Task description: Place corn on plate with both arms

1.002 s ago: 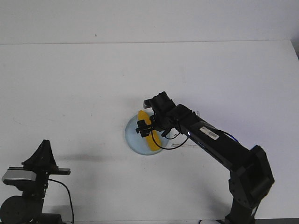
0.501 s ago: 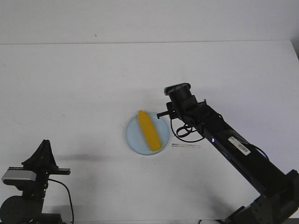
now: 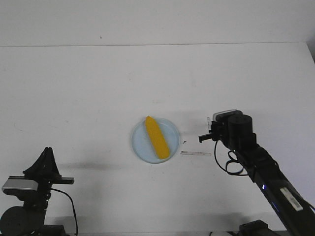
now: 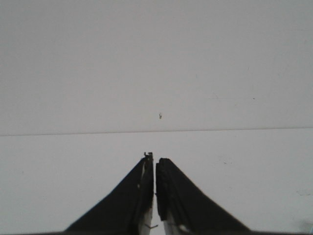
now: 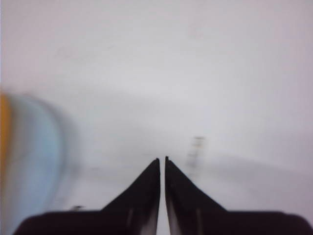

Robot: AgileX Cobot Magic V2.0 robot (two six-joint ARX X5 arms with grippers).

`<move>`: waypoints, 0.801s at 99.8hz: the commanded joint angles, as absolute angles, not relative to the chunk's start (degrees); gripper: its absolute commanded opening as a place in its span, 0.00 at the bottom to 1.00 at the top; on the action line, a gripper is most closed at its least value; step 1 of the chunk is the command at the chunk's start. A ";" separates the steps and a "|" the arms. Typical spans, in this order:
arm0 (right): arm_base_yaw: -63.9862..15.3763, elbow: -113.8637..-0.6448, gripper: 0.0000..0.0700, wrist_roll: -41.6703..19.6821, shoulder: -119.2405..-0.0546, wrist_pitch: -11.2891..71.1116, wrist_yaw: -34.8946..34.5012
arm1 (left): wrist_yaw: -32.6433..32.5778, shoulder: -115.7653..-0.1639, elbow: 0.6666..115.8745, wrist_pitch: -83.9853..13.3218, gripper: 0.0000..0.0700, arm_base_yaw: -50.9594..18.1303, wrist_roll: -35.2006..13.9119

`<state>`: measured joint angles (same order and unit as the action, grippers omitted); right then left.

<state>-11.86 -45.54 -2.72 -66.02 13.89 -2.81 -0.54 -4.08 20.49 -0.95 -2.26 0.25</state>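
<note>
Right gripper (image 3: 203,138) was closed and held nothing; it hung over the white worktop (image 3: 88,88) near the plate (image 3: 140,140), off to one side and not touching it. Left gripper (image 4: 155,166) was closed too, empty, parked well apart at the near edge. Inside the pale blue plate lay the corn (image 3: 157,136), slanting across the middle. It looked long and round, so a bump on the plate's rim could make it roll off. A thin strip (image 3: 195,153) lay on the worktop just beside the plate.
</note>
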 commanded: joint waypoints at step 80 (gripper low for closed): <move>-1.43 -22.81 0.02 -1.83 -13.78 6.33 -3.01 | -0.67 -3.92 21.08 -0.34 0.00 -2.22 -0.25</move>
